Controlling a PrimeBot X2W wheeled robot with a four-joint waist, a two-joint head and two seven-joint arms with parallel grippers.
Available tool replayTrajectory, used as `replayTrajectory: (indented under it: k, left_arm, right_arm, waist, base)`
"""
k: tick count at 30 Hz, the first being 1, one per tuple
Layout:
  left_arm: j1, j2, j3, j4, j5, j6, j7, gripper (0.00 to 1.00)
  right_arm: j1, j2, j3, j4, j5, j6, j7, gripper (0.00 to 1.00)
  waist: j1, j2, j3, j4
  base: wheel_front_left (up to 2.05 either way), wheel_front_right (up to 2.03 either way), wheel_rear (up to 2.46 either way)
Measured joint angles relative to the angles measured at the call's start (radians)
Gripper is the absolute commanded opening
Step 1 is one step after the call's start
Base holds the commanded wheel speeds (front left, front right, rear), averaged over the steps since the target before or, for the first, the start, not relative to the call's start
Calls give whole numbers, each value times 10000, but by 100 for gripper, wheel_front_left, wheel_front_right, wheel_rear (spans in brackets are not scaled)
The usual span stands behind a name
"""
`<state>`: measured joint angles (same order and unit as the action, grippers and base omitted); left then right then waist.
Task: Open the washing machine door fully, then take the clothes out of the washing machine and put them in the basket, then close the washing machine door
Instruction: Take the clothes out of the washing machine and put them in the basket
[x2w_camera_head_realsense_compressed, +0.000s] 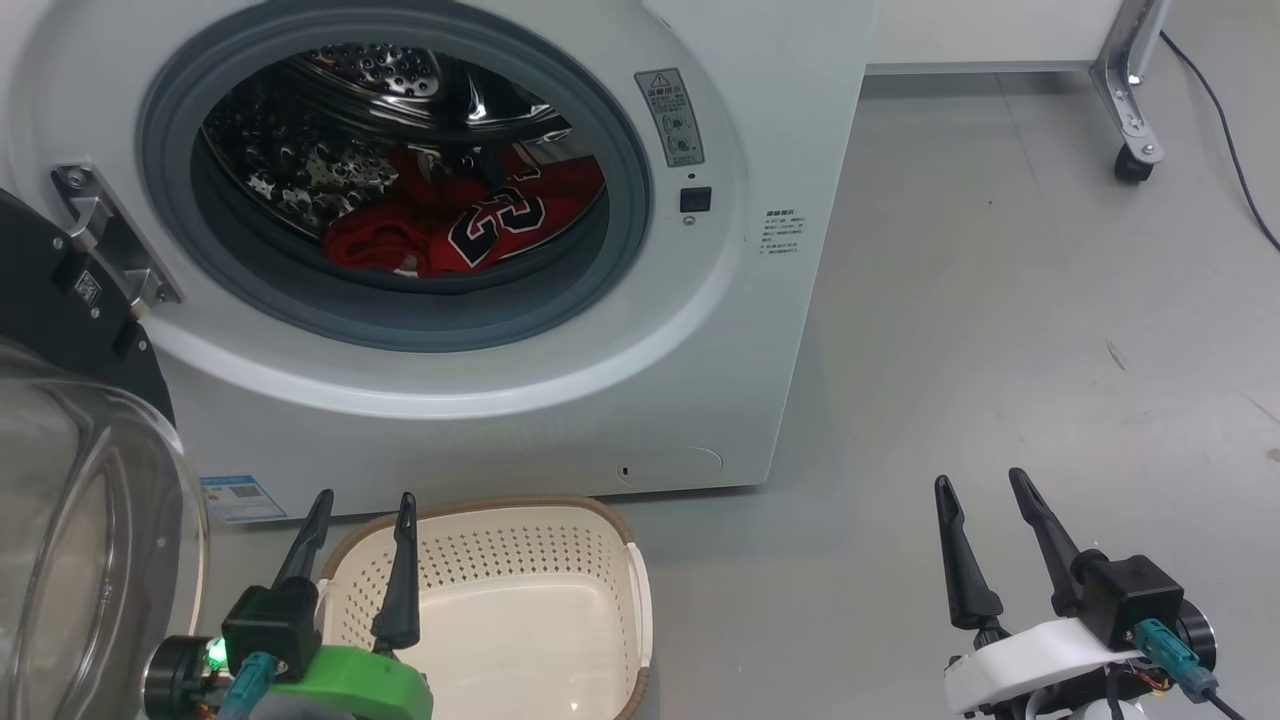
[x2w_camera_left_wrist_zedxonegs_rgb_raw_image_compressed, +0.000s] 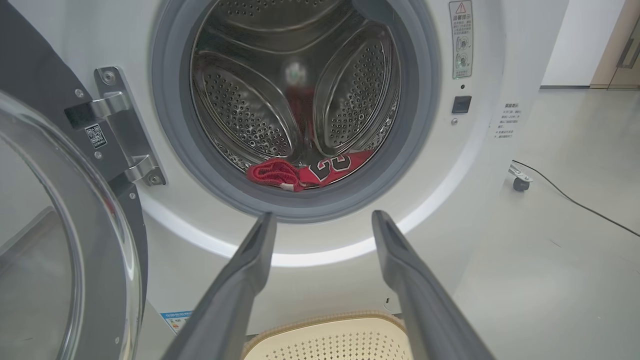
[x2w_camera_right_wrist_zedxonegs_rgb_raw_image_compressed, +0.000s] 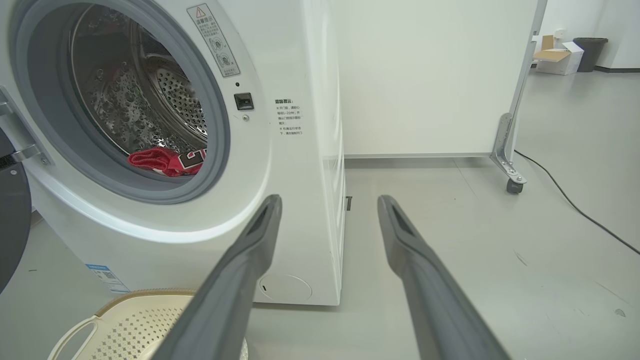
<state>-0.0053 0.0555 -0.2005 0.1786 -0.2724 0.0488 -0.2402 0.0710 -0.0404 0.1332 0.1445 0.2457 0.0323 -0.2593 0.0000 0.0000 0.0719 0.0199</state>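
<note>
Left gripper (x2w_camera_head_realsense_compressed: 365, 495): two long dark fingers spread wide, gripping nothing. Small cream perforated plastic basket with brown woven-look rim (x2w_camera_head_realsense_compressed: 520, 503) on floor just under and ahead of those fingers. Very large round glossy black door with clear glass bowl (x2w_camera_head_realsense_compressed: 60, 300) swung open, close on that gripper's left. Large white front-loading washing machine (x2w_camera_head_realsense_compressed: 760, 150) ahead of it. Red basketball garments with white-outlined number (x2w_camera_head_realsense_compressed: 470, 225) lie low in drum, well beyond fingertips. Right gripper (x2w_camera_head_realsense_compressed: 980, 477): fingers spread, over grey floor (x2w_camera_head_realsense_compressed: 1000, 300), machine ahead to its left.

The washing machine door (x2w_camera_head_realsense_compressed: 70, 480) cropped at the left edge, the basket (x2w_camera_head_realsense_compressed: 520, 560) at the bottom.
</note>
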Motion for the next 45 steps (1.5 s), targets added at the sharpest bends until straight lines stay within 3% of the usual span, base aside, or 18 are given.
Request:
replayTrajectory:
  k: [29, 45]
  left_arm:
    - [0, 0, -38, -12, 0, 36, -2, 100]
    - [-527, -12, -414, 81, -4, -121, 107, 100]
  right_arm:
    - [-6, 0, 29, 111, 2, 2, 0, 100]
    - [-245, 0, 44, -115, -19, 4, 0, 100]
  waist:
    - [0, 0, 31, 13]
    - [0, 0, 800, -10]
  base:
    - [18, -18, 0]
    - [0, 0, 0]
